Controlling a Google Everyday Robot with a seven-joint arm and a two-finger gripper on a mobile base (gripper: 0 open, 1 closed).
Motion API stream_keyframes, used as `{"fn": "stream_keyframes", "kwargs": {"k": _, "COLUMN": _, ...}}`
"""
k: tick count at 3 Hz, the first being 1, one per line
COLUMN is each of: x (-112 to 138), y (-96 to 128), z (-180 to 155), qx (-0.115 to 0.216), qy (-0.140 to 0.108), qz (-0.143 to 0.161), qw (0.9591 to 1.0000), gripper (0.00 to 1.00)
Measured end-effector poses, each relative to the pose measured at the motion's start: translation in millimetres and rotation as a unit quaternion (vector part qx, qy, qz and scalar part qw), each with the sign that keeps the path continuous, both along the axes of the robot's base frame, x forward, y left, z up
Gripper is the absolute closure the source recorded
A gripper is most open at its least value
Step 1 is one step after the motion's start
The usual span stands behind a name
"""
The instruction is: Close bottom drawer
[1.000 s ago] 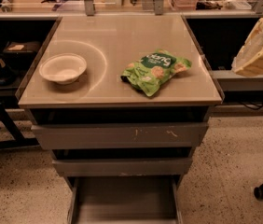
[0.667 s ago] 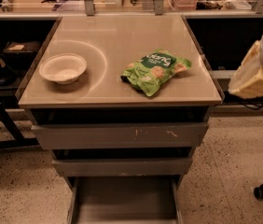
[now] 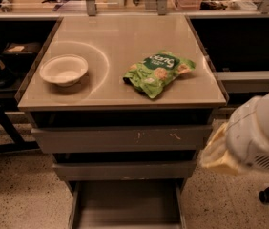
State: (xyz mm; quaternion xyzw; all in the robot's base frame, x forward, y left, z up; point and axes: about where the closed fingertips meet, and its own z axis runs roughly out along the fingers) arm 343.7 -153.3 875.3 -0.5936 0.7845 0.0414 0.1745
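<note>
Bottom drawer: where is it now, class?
The bottom drawer sits bottom-centre in camera view, open beneath the middle drawer. End effector out of view; arm shows right.

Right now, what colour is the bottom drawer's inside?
Plain grey, camera view. The bottom drawer is open; gripper out of view, arm at right.

Bottom drawer (image 3: 125, 205): grey, narrowest, lowest in stack, pulled open, tray showing. Gripper (image 3: 216, 155) up-right of it, apart.

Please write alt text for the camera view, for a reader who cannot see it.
The bottom drawer of a grey cabinet stands open; the gripper hangs to its upper right. On top lie a white bowl and a green snack bag.
</note>
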Motion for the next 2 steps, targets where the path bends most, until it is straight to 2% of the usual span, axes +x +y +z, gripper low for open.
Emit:
{"fn": "stream_keyframes", "kwargs": {"k": 1, "x": -20.7, "y": 0.2, "z": -36.8, "qx": -0.005, "qy": 0.038, "qz": 0.001, "qw": 0.9993, "gripper": 1.00}}
{"fn": "stream_keyframes", "kwargs": {"k": 2, "x": -20.8, "y": 0.0, "z": -36.8, "qx": -0.005, "qy": 0.039, "qz": 0.001, "qw": 0.9992, "gripper": 1.00}}
